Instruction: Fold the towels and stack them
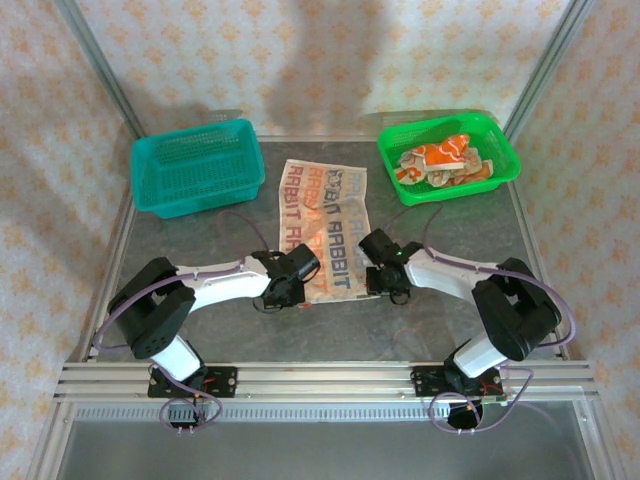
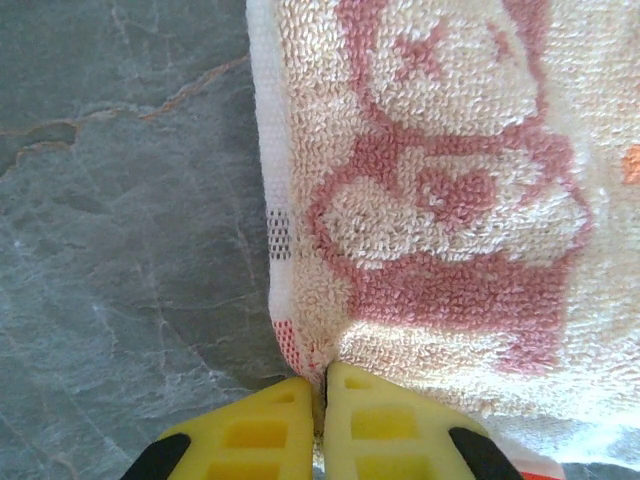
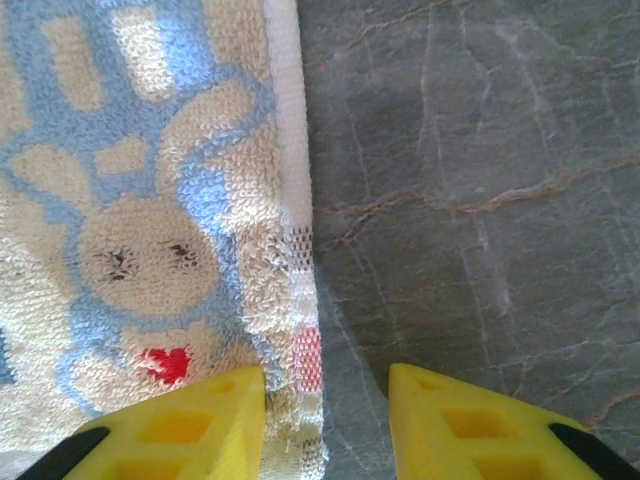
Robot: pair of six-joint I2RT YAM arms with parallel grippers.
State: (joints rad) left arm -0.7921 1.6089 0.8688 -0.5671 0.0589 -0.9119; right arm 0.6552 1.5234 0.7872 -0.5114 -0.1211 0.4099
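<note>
Top-down: lettered towel [image 1: 322,228] lies flat mid-counter [image 1: 200,245]; crumpled towels [image 1: 440,165], orange and cream, sit in the green basket [image 1: 505,150] at far right; teal basket [image 1: 197,170] at far left. Left wrist: left claw [image 2: 322,400] pinched narrow on the lettered towel's corner, pink rabbit print just ahead. Right wrist: right claw [image 3: 327,400] spread apart, gripping nothing; one finger over the towel's hem, the other over bare counter.

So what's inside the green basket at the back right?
Crumpled orange and cream towels lie in the green basket. How many, and anything beneath them, is covered by the top layers.
</note>
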